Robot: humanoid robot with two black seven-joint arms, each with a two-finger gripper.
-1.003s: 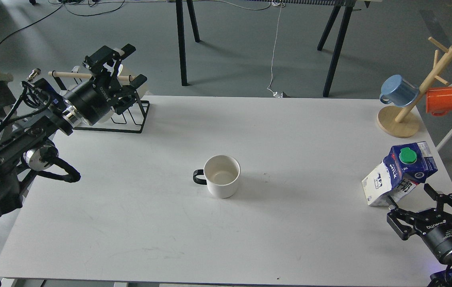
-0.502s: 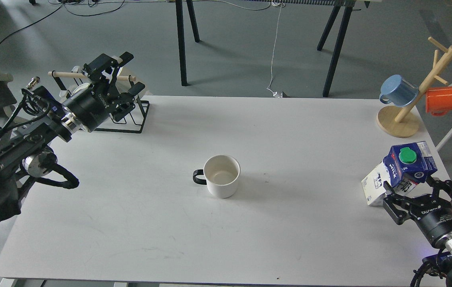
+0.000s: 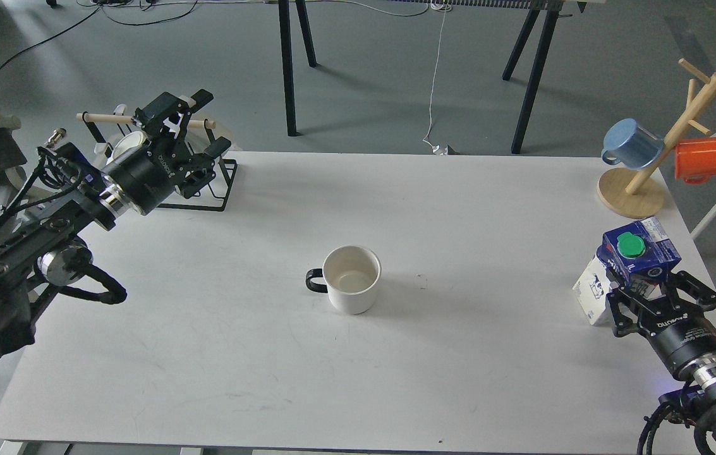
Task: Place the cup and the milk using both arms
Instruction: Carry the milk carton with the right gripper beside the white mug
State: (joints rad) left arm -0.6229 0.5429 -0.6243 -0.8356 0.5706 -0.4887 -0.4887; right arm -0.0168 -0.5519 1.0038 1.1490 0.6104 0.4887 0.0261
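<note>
The cup [image 3: 351, 279] is a plain white mug with a black loop handle on its left, standing upright mid-table. The milk [image 3: 634, 254], a dark-blue and white carton with a green cap, stands near the table's right edge. My right gripper [image 3: 655, 296] is open, and its fingers straddle the carton's near lower part, which they partly hide. My left gripper [image 3: 209, 121] is open and empty. It hovers over the black wire rack at the back left, far from the cup.
A black wire rack [image 3: 206, 197] with a wooden handle stands at the back left corner with a cream mug [image 3: 129, 143] in it. A wooden mug tree [image 3: 632, 193] at the back right holds a blue mug [image 3: 632, 144] and an orange mug [image 3: 699, 159].
My right gripper has moved forward from the near side of the carton until its fingers straddle it. The carton has turned and shifted slightly left. My left gripper has shifted only slightly by the rack.
</note>
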